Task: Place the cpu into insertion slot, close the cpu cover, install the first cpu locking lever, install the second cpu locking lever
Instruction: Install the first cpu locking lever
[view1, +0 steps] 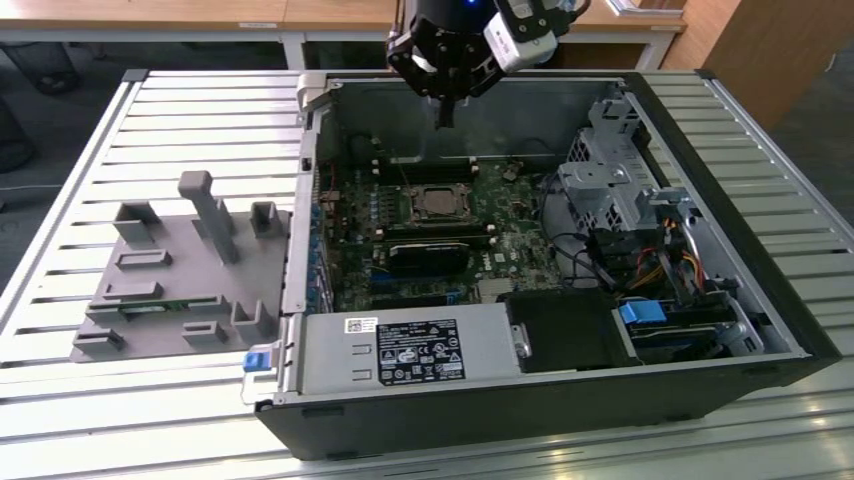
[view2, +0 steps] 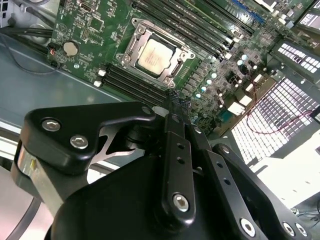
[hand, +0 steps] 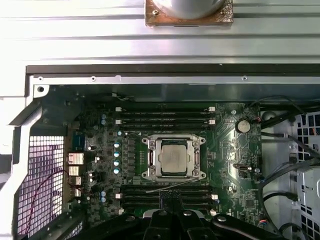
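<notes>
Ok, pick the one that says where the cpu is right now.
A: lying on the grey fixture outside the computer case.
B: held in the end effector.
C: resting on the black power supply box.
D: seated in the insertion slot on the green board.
D: in the first wrist view the cpu lies flat in the insertion slot, and the end effector is apart from it.
</notes>
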